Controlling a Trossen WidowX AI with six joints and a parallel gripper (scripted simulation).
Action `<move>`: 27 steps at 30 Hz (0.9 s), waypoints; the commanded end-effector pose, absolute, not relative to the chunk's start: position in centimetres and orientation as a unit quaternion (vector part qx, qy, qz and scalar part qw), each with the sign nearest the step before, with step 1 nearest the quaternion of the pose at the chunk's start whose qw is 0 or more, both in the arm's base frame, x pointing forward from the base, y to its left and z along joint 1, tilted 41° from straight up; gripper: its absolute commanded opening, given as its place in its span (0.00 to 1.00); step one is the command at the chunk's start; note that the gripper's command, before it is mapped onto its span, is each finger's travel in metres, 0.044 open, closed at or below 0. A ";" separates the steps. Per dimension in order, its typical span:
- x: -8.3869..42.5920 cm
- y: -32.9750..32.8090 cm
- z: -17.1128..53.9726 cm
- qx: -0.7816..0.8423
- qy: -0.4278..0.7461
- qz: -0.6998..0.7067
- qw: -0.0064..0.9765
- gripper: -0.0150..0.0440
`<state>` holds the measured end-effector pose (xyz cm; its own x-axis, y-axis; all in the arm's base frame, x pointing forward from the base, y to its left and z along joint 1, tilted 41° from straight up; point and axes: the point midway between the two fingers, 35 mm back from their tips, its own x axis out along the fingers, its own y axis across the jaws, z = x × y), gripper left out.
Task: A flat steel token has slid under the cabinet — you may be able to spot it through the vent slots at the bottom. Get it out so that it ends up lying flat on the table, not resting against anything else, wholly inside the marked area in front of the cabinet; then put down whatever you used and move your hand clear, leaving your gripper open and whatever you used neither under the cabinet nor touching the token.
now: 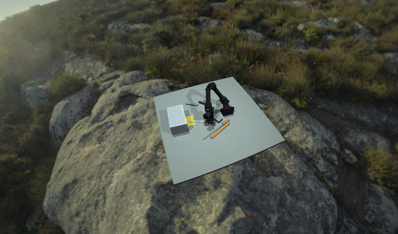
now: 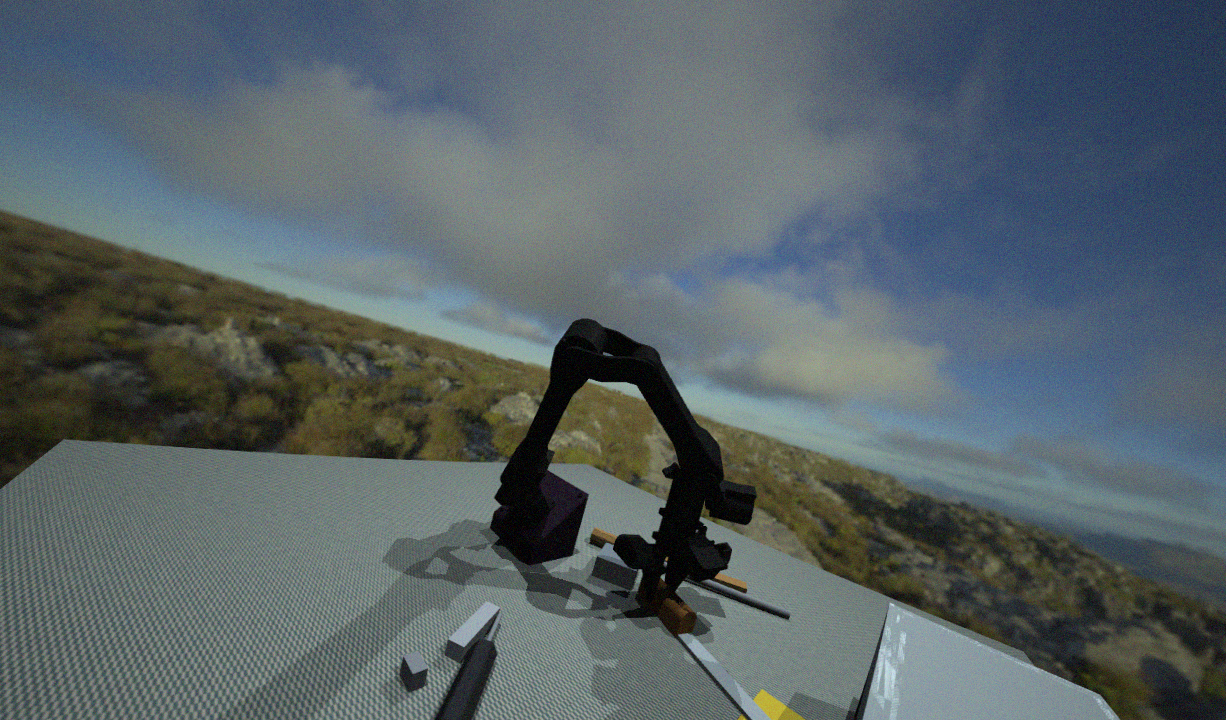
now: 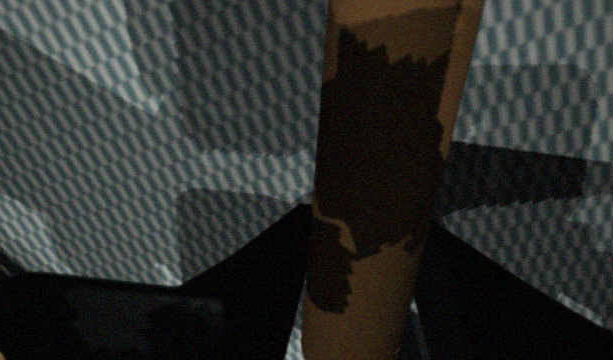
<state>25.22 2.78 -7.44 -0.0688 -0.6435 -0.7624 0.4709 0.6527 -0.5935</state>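
My gripper is shut on the orange-brown handle of a tool with a long, flat, pale blade. The handle is low, near the table. The blade points toward the white cabinet and crosses over the yellow marked area. In the top view its far end shows over the yellow area, just short of the cabinet. I cannot see the steel token in any view, and the vent slots are not visible.
A thin rod tool and an orange bar lie to one side. A grey block is near the arm's base. A grey bar, dark handle and small cube lie on the other side.
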 end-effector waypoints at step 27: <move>25.9 5.2 -9.1 -0.062 0.602 -0.414 0.680 0.25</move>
